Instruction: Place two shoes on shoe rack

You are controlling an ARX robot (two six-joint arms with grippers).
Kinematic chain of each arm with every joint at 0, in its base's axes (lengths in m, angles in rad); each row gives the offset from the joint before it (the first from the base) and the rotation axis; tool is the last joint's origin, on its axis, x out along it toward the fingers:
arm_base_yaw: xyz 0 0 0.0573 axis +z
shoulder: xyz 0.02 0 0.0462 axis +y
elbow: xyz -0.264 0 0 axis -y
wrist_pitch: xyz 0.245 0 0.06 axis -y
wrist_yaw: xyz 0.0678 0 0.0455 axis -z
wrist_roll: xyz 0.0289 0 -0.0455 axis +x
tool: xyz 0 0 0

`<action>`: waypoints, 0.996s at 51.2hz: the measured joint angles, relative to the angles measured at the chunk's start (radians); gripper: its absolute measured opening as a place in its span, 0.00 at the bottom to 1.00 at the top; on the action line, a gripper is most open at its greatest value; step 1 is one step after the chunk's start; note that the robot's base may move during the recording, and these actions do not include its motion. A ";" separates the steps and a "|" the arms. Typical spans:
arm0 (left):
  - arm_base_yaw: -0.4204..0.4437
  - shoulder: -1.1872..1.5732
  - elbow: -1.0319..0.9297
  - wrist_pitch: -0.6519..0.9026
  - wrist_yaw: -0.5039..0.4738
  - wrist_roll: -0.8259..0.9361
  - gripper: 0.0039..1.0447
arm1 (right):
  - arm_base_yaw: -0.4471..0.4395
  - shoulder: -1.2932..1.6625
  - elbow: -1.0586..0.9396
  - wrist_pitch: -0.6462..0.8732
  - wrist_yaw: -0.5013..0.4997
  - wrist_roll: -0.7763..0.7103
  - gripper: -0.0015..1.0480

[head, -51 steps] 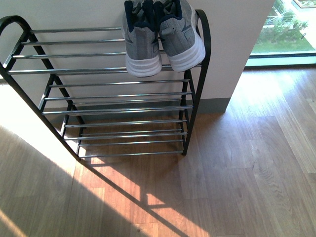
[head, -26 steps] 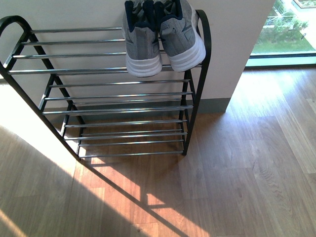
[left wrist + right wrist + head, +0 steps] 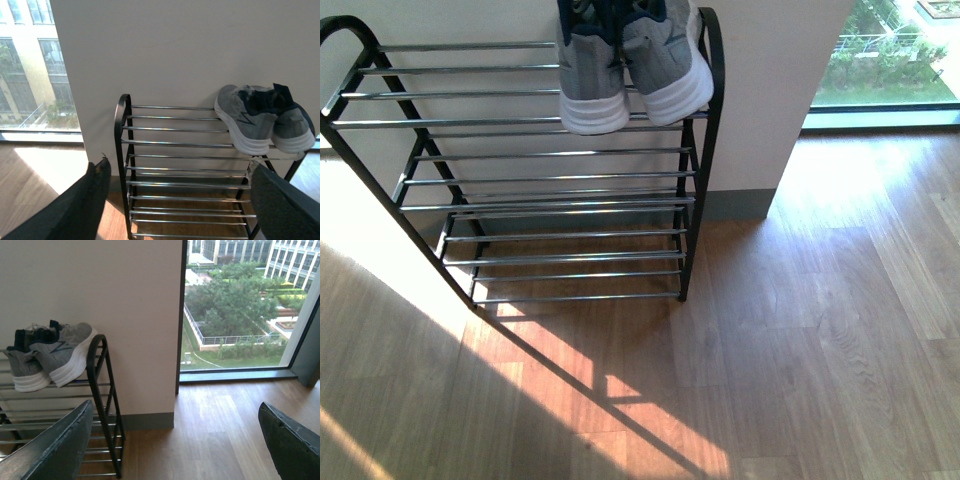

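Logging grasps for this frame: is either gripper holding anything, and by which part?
Nothing: left gripper and right gripper are open, empty; sneakers sit on the rack.

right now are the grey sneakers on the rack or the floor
On the rack: both grey sneakers rest on its top chrome bars.

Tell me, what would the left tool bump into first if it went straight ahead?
Probably the shoe rack: the left tool points at its chrome bars, though depth is unclear.
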 joint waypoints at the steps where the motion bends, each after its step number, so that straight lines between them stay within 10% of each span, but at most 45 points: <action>1: 0.000 0.000 0.000 0.000 0.000 0.000 0.82 | 0.000 0.000 0.000 0.000 0.000 0.000 0.91; 51: 0.001 0.000 0.000 0.000 0.003 0.003 0.91 | 0.000 -0.001 0.000 0.000 0.002 0.000 0.91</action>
